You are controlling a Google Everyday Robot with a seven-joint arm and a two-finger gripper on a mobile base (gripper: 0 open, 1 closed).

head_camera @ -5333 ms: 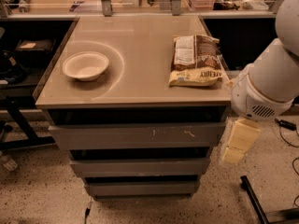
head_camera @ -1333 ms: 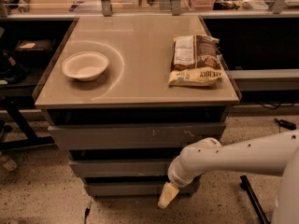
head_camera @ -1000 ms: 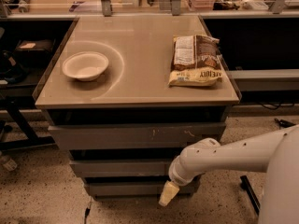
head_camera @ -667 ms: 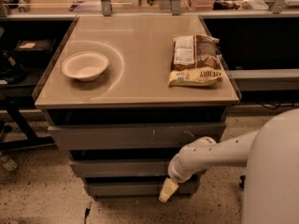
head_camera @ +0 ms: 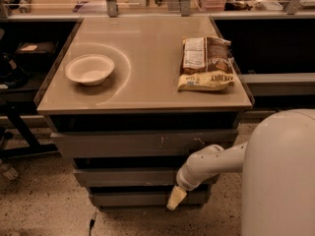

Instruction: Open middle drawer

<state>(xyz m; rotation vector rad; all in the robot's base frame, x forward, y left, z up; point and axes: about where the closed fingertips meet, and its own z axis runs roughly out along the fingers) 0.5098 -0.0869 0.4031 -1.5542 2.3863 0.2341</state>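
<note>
A grey cabinet has three stacked drawer fronts. The top front (head_camera: 138, 144) carries white scratch marks. Below it the middle drawer (head_camera: 125, 177) is a plain grey front, pushed in. The bottom front (head_camera: 138, 198) sits lowest and furthest back. My gripper (head_camera: 175, 197) is a pale tip at the end of the white arm (head_camera: 206, 163). It hangs in front of the right part of the bottom front, just below the middle drawer's lower edge.
On the cabinet top (head_camera: 147, 82) stand a white bowl (head_camera: 89, 69) at the left and a snack bag (head_camera: 205, 63) at the right. My white arm body (head_camera: 280, 176) fills the lower right. Dark shelving (head_camera: 24, 58) stands at the left, speckled floor (head_camera: 44, 205) below.
The arm swung from the cabinet's right side down in front of the lower drawers. In the last second the white arm body grew larger at the right; the gripper tip barely shifted.
</note>
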